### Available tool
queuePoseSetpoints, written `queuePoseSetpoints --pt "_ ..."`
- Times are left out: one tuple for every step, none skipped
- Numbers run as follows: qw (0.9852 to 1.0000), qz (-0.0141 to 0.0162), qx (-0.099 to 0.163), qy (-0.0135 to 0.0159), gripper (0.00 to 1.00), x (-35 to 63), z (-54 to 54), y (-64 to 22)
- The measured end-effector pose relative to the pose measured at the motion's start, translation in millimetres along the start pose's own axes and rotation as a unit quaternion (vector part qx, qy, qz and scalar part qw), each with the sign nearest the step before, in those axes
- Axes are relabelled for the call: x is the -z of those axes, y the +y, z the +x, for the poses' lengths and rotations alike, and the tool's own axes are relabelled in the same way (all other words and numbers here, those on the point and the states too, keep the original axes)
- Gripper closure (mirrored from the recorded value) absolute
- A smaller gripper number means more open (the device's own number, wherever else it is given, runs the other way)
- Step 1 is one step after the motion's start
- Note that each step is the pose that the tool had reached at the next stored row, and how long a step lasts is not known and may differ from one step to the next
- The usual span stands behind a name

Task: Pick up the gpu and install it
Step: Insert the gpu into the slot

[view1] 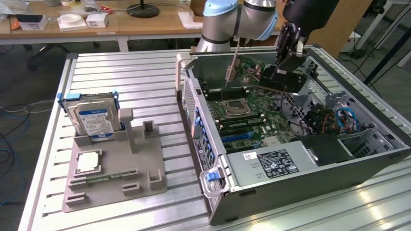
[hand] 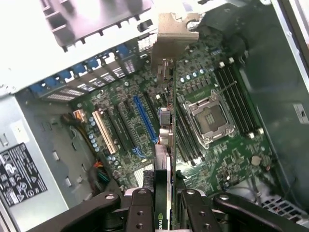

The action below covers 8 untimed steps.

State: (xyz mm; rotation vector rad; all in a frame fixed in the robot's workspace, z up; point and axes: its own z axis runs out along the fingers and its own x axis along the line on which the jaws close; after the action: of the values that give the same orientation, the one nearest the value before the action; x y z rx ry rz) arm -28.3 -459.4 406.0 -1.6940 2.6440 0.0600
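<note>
You see the gpu (hand: 163,166), a thin flat card with a silver metal bracket at its far end, edge-on in the wrist view, so its two faces are hard to make out. In the exterior view it (view1: 284,80) turns a black face to you, with a brownish edge beneath.

The black two-fingered gripper (hand: 164,205) is clamped narrow on the card, one finger against each face. It holds the card inside the open dark-grey metal computer case (view1: 218,207), over the green motherboard (hand: 231,159). You cannot tell whether the card's lower edge touches the board, because the card hides the slots under it. A long blue expansion slot (hand: 145,121) lies just beside the card's line. The arm is cut off at the picture's edge above the case.

The case lies on its side on a silver slotted aluminium table (view1: 128,72). To the exterior view's left of the case sits a grey plastic fixture tray (view1: 109,187), with a silver hard drive with a blue-white label (view1: 93,120) standing upright in it. Behind the case are wooden desks (view1: 160,24) carrying white boxes (view1: 70,21) and a black round lamp base (view1: 142,10).
</note>
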Motion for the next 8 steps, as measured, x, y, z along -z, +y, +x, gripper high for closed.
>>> queuePoseSetpoints --pt "1.0 -0.0002 0.009 0.0003 0.73 0.0 0.0 0.0" --pt "0.9998 -0.0004 0.018 0.0006 0.73 0.0 0.0 0.0" --pt "0.9996 -0.0006 0.027 0.0009 0.73 0.0 0.0 0.0" --pt "0.9994 -0.0008 0.036 0.0012 0.73 0.0 0.0 0.0" --pt "0.999 -0.001 0.045 0.0015 0.73 0.0 0.0 0.0" --pt "0.9985 -0.0011 0.054 0.0017 0.73 0.0 0.0 0.0" --pt "0.998 -0.0014 0.064 0.002 0.73 0.0 0.0 0.0" --pt "0.9974 -0.0016 0.073 0.0023 0.73 0.0 0.0 0.0"
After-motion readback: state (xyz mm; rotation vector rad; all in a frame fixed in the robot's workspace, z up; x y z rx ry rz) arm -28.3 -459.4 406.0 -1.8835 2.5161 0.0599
